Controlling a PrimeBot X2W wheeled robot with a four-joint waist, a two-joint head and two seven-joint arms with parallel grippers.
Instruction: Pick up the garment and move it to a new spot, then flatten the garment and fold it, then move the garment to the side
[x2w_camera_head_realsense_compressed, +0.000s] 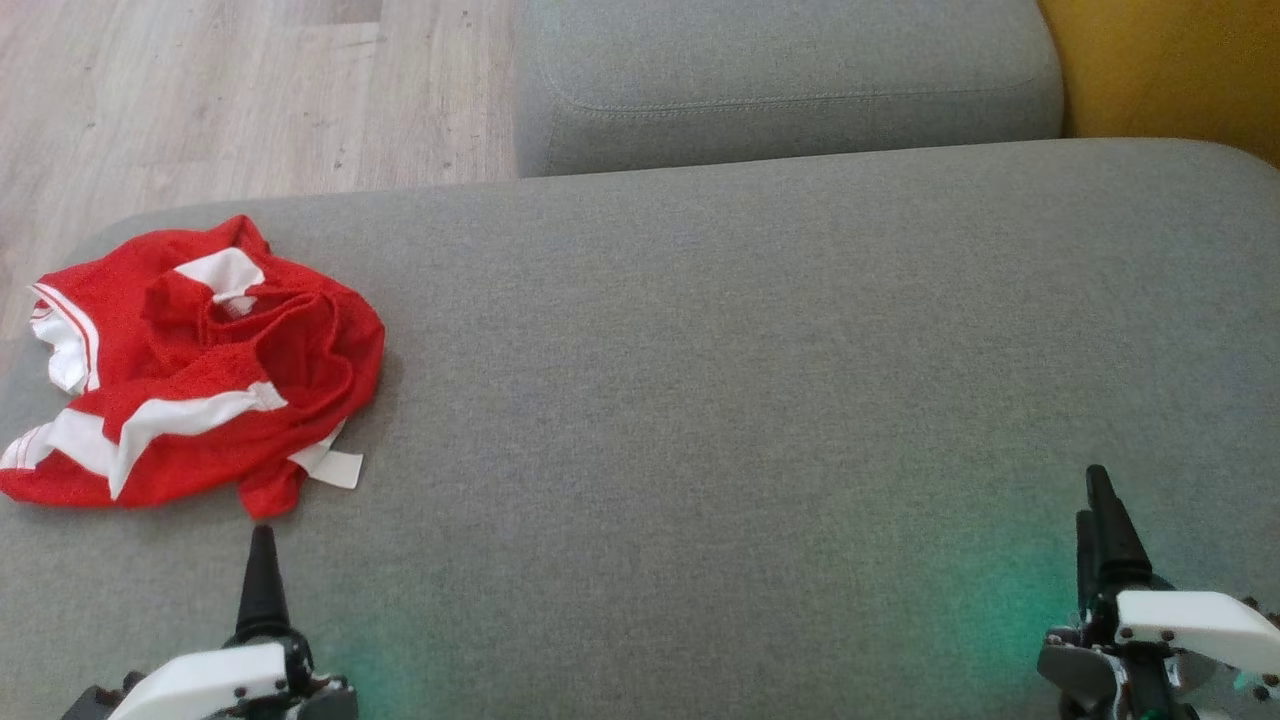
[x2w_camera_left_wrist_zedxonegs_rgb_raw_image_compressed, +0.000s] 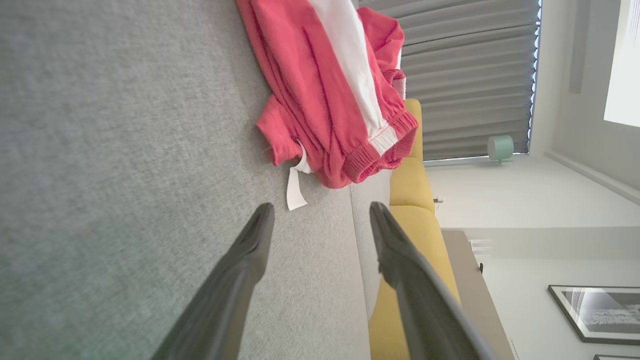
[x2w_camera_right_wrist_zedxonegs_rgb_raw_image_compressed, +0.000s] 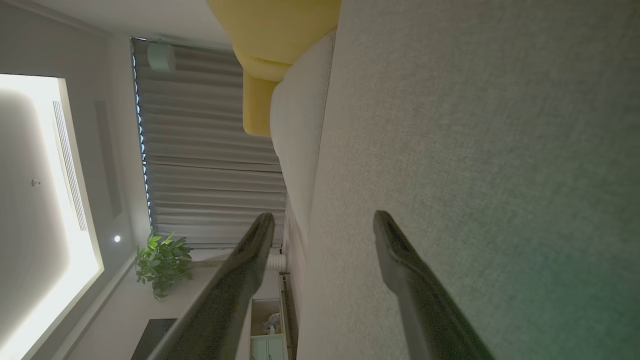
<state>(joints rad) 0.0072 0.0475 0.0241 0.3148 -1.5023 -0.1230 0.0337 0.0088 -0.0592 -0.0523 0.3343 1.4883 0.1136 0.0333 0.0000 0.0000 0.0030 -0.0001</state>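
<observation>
**Task not started: garment crumpled, both grippers empty.**

The red garment with white stripes (x2w_camera_head_realsense_compressed: 200, 360) lies bunched at the left end of the grey seat cushion (x2w_camera_head_realsense_compressed: 750, 400), close to that cushion's left edge. No lift, flattening, fold or side placement is evident, so in my judgement every step remains. The left gripper (x2w_camera_left_wrist_zedxonegs_rgb_raw_image_compressed: 321, 212) is at the cushion's near edge, just short of the garment, fingers spread and grasping nothing. The right gripper (x2w_camera_right_wrist_zedxonegs_rgb_raw_image_compressed: 322, 220) is at the cushion's near right, likewise spread and empty, well apart from the garment. The cushion fabric is woven and flat, with a green glow near each gripper. Beyond the cushion are a second grey cushion (x2w_camera_head_realsense_compressed: 780, 80), yellow upholstery (x2w_camera_head_realsense_compressed: 1170, 70), pale wood floor (x2w_camera_head_realsense_compressed: 200, 90), pleated curtains (x2w_camera_right_wrist_zedxonegs_rgb_raw_image_compressed: 210, 165) and a potted plant (x2w_camera_right_wrist_zedxonegs_rgb_raw_image_compressed: 162, 262).
</observation>
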